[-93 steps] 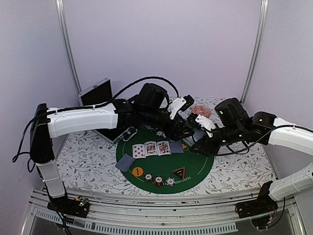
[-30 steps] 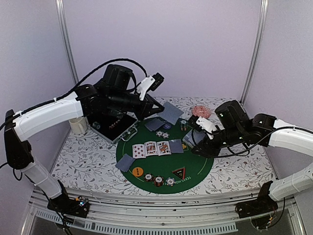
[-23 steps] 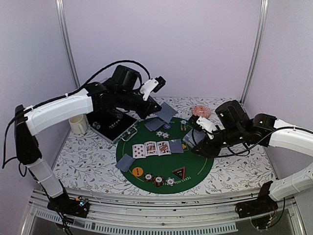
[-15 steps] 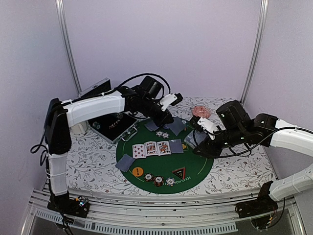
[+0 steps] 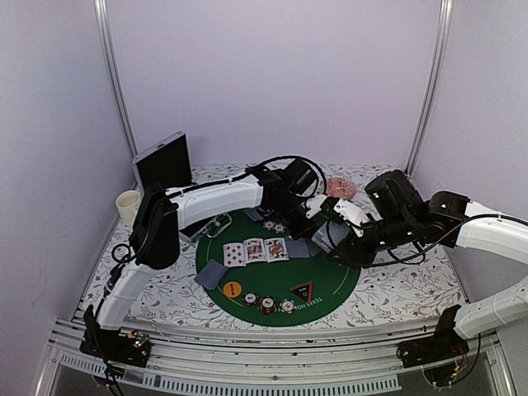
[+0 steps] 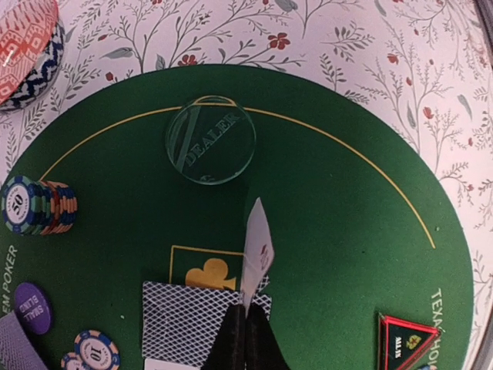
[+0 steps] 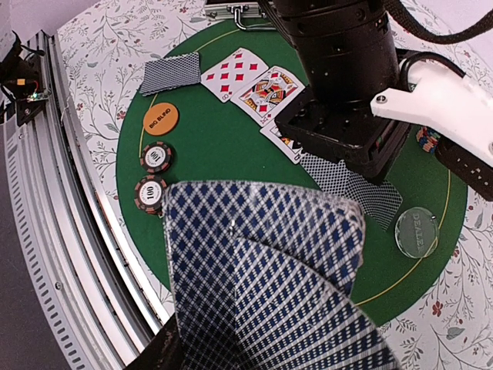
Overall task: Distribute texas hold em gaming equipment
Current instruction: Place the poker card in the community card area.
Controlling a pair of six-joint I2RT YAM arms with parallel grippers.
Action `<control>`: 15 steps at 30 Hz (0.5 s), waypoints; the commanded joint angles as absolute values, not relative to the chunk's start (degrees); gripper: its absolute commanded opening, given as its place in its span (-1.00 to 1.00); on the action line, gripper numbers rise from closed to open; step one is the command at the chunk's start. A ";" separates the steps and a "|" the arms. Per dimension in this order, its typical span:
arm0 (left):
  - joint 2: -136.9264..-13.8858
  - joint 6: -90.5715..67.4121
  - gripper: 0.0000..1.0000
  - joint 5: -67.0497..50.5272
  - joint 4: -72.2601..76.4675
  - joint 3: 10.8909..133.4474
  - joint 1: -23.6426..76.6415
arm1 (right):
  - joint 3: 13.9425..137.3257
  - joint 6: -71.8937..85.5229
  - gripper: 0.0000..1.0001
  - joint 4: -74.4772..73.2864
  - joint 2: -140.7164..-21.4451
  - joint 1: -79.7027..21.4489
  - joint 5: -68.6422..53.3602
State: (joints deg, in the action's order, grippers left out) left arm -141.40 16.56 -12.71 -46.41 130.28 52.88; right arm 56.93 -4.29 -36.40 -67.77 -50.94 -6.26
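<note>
Plain lilac walls [image 5: 272, 74]; two metal corner posts [image 5: 114, 74]; floral-patterned table [image 5: 165, 272] below.

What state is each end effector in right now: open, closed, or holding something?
Left end effector: closed on a single card.
Right end effector: closed on a fan of cards.

The round mat [image 6: 347, 231] looked like matt green felt, laid over a floral-printed bench cover [image 6: 400, 62]. The dealer disc [image 6: 210, 139] was clear and glossy, like acrylic. The fanned cards [image 7: 262, 262] had smooth, faintly sheened lattice backs. The striped chips [image 6: 38, 206] looked like hard moulded plastic.
</note>
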 commanded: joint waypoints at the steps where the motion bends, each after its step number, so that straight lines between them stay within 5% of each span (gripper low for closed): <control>1: -143.29 18.00 -1.00 -14.44 -47.91 133.04 53.01 | 58.27 -4.22 -0.03 -36.60 -67.01 -50.87 -6.72; 15: -148.03 23.44 -1.00 2.18 -45.52 134.70 56.65 | 59.28 -4.31 -0.03 -36.60 -67.93 -50.83 -7.34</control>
